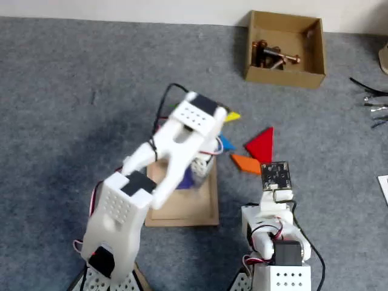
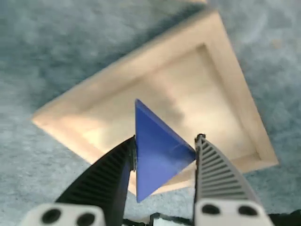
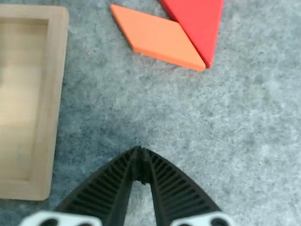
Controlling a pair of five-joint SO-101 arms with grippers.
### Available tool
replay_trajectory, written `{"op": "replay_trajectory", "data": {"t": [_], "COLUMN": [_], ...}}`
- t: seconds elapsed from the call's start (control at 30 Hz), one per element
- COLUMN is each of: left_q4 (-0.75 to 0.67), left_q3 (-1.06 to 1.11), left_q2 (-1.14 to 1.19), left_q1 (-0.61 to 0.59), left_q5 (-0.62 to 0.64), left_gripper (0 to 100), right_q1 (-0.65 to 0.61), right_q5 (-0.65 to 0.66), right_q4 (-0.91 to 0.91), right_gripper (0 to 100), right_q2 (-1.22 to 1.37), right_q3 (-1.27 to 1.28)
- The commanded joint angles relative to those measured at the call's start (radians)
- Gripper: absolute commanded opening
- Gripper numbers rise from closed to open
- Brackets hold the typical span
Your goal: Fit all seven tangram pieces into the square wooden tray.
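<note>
My left gripper (image 2: 164,146) is shut on a dark blue triangle (image 2: 157,148), held above the square wooden tray (image 2: 235,75), whose floor below looks bare. In the high view the left arm (image 1: 182,139) stretches over the tray (image 1: 209,212), and the blue triangle (image 1: 183,178) peeks out under it. My right gripper (image 3: 141,162) is shut on nothing, low over the grey carpet near its base (image 1: 276,176). Ahead of it lie an orange parallelogram (image 3: 157,37) and a red triangle (image 3: 200,21), touching each other. The tray's edge (image 3: 51,103) is beside them.
A yellow piece (image 1: 233,116) and a light blue piece (image 1: 226,143) lie just beyond the left arm. A cardboard box (image 1: 284,50) with metal parts stands at the back right. Cables (image 1: 370,100) lie at the right edge. Grey carpet covers the table.
</note>
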Motion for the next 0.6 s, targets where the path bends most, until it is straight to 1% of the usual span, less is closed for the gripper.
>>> {"op": "replay_trajectory", "data": {"t": [0.0, 0.37, 0.47, 0.57], "left_q4": [0.009, 0.011, 0.009, 0.009], "left_q3": [0.008, 0.01, 0.039, 0.051], "left_q2": [-0.079, -0.073, -0.079, -0.079], "left_q1": [0.054, 0.088, 0.114, 0.137], "left_q5": [-0.002, 0.0, 0.002, 0.041], "left_gripper": [0, 0, 0, 0], "right_q1": [-0.007, -0.007, -0.007, -0.007], "right_q5": [-0.005, -0.005, -0.005, -0.005], "right_q4": [-0.007, -0.007, -0.007, -0.007], "right_gripper": [0.5, 0.5, 0.5, 0.5], "right_q2": [-0.013, -0.013, -0.013, -0.013], "right_q3": [0.122, 0.122, 0.122, 0.122]}}
